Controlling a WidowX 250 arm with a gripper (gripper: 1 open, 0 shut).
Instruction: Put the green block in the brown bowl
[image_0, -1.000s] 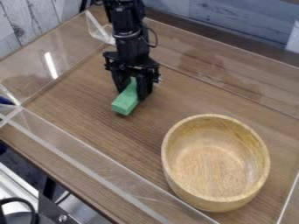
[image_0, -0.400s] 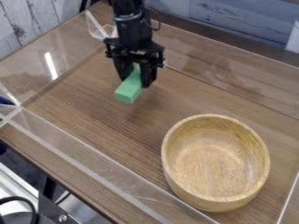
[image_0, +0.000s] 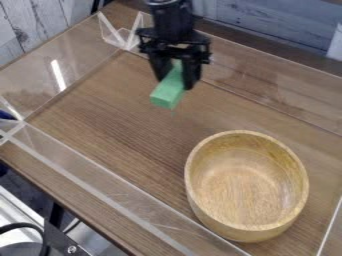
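The table (image_0: 107, 137) presents a brown wooden surface. The bowl (image_0: 247, 185) rests directly upon it, upright, near one edge. A clear strip (image_0: 100, 172) runs diagonally across the surface.

Brown wooden tabletop (image_0: 100, 145), clear plastic strip (image_0: 94, 150) along 1 side, wooden planks (image_0: 34, 20) at upper left.

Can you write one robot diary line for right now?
gripper: holding small green rectangular block | block: lifted, tilted | big round light-brown wooden bowl: nothing inside | block in bowl: not yet
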